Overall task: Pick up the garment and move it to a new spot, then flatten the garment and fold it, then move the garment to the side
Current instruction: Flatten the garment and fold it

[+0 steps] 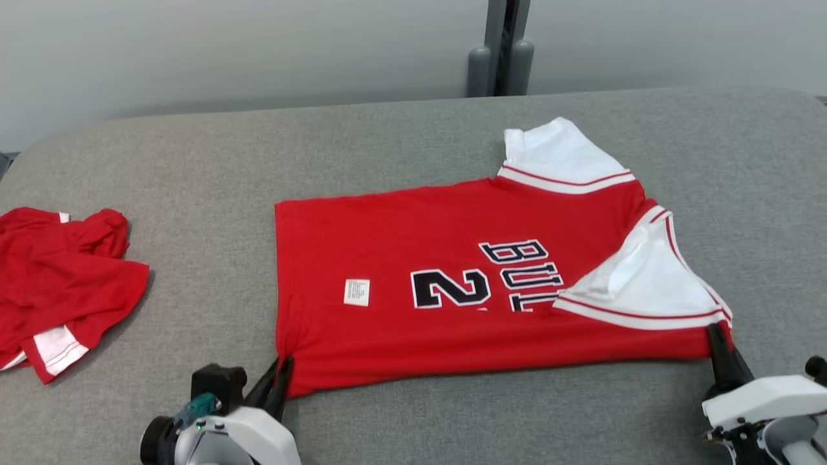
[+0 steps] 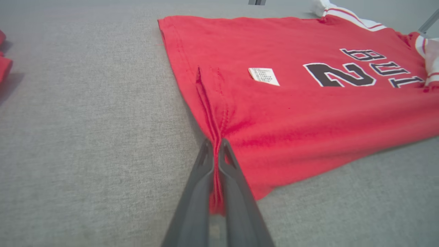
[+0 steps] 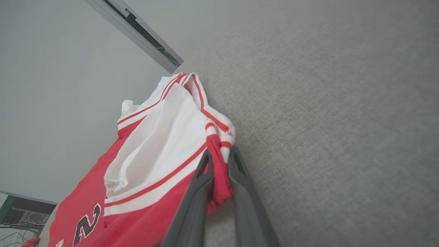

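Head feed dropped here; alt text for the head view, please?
A red jersey lies on the grey table, white sleeves at the right, with the left pincer shut on its near-left hem corner and the right pincer shut on its near-right edge. A second crumpled red garment sits apart at the far left.

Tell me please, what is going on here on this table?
The robot is handling a red jersey that lies mostly flat on the grey table. Its left gripper is shut on the near hem corner. Its right gripper is shut on the near edge beside the white sleeve. The near strip seems folded over, hiding part of the number. A second, crumpled red garment lies apart at the left.
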Robot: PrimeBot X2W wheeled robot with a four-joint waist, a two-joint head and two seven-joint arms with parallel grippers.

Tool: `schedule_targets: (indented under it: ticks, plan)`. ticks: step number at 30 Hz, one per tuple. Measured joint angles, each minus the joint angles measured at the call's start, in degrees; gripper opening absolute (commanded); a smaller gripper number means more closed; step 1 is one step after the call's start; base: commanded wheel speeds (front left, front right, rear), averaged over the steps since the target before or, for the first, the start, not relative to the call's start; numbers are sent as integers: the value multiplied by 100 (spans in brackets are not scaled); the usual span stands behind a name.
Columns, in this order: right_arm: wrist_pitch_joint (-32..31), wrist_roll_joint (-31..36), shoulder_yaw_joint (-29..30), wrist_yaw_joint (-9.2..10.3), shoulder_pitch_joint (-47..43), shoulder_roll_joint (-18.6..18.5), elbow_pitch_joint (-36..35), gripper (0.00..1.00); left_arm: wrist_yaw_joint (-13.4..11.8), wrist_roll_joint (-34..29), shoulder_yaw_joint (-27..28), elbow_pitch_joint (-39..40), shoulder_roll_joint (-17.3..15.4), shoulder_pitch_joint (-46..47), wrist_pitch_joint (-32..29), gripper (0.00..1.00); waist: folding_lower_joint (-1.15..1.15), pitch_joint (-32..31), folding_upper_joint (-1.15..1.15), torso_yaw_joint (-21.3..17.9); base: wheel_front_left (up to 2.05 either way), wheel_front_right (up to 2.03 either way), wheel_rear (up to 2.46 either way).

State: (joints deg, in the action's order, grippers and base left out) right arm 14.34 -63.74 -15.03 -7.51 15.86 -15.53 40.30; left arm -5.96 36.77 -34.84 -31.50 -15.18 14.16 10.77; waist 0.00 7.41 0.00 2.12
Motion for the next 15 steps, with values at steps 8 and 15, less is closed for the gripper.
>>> schedule_targets:
  ticks: [8,15]
  plan:
    - [-82,-85,-77,0,-523,-16,-201,0,-94,111,-33,367,-227,-553,-119,0,0,-261,0,-184,0,0,0]
    - [-209,-1,2,0,-927,-65,-485,0,-279,143,-75,958,-489,-1009,-370,0,0,-370,0,-285,0,0,0]
